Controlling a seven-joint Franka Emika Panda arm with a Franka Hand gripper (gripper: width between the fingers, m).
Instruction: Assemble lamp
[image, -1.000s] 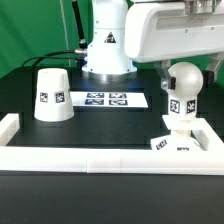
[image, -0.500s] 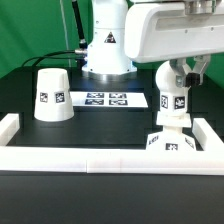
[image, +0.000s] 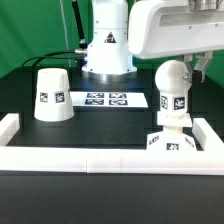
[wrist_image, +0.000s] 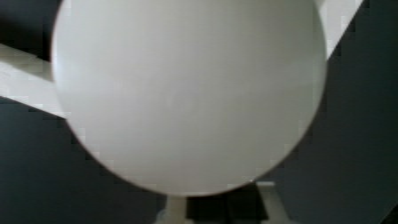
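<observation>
Lamp progress | bulb upright on base, lower right of exterior frame; we cannot tell if seated | shade well apart, middle left, not yet fitted | gripper close at bulb; the bulb is not clamped

The bulb looks like smooth plastic with a faint sheen — so does the shade; beneath the bulb, the base and the table look matt.
</observation>
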